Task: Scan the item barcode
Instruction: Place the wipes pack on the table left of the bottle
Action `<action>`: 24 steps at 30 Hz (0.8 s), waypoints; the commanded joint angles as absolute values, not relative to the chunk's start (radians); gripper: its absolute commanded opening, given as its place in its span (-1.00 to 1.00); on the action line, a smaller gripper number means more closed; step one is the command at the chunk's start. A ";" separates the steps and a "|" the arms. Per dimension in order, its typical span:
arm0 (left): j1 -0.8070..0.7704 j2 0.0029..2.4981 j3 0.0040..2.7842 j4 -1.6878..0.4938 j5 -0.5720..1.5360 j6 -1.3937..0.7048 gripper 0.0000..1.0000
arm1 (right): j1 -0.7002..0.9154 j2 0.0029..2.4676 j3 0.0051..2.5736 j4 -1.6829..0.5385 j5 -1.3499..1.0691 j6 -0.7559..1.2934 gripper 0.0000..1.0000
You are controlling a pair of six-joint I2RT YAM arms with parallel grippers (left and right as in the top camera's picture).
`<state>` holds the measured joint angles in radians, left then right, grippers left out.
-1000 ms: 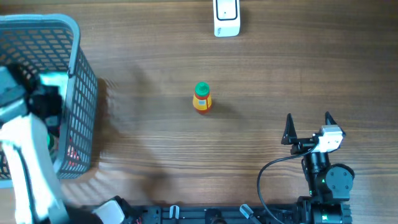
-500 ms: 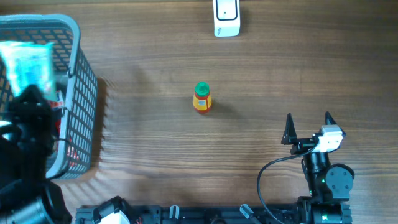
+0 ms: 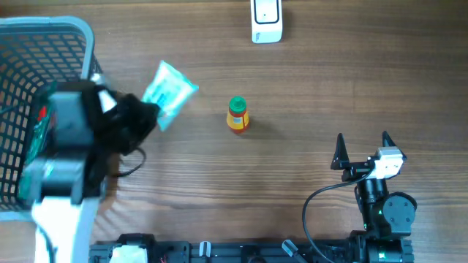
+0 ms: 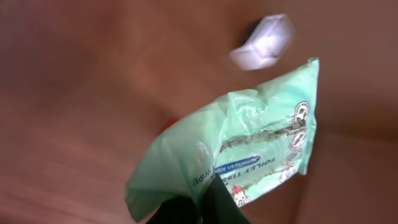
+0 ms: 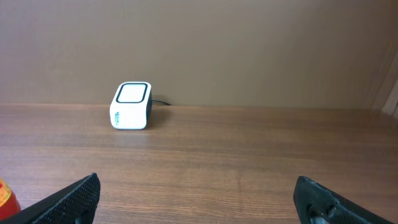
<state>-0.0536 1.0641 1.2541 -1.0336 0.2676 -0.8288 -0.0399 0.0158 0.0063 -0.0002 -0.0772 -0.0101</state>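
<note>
My left gripper [image 3: 151, 114] clamps the wipes packet [image 3: 171, 90] — well short of the scanner [image 3: 266, 20], not yet scanned — while my right gripper [image 3: 363, 148] gapes empty.

The overhead camera looks straight down on the wooden table [image 3: 307, 80] from well above. Its view takes in the basket [image 3: 44, 44] at the left edge and the barcode scanner [image 3: 266, 22] at the far edge. The left wrist camera sits close behind the left gripper [image 4: 202, 202], and the wipes packet [image 4: 236, 155] fills much of its blurred frame — the scanner shows small and pale beyond. The right wrist camera rides low over the table, facing level toward the far edge between the spread fingers of the right gripper [image 5: 198, 198]. It shares the scanner and a sliver of the small bottle [image 5: 5, 196] with the overhead view.
</note>
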 commanded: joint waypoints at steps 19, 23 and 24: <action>-0.450 1.806 1.260 -0.893 -0.027 -1.541 -0.92 | -0.036 0.014 0.005 0.002 -0.064 -0.023 1.00; -0.460 1.811 1.261 -0.890 -0.028 -1.561 -0.64 | -0.036 0.014 0.005 0.002 -0.064 -0.023 0.99; -0.460 1.807 1.261 -0.891 -0.028 -1.560 -0.49 | -0.036 0.014 0.005 0.002 -0.064 -0.023 0.99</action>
<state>-0.4530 1.8133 1.2522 -0.8928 -0.0116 -1.5154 -0.0399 0.0158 0.0063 -0.0002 -0.0772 -0.0101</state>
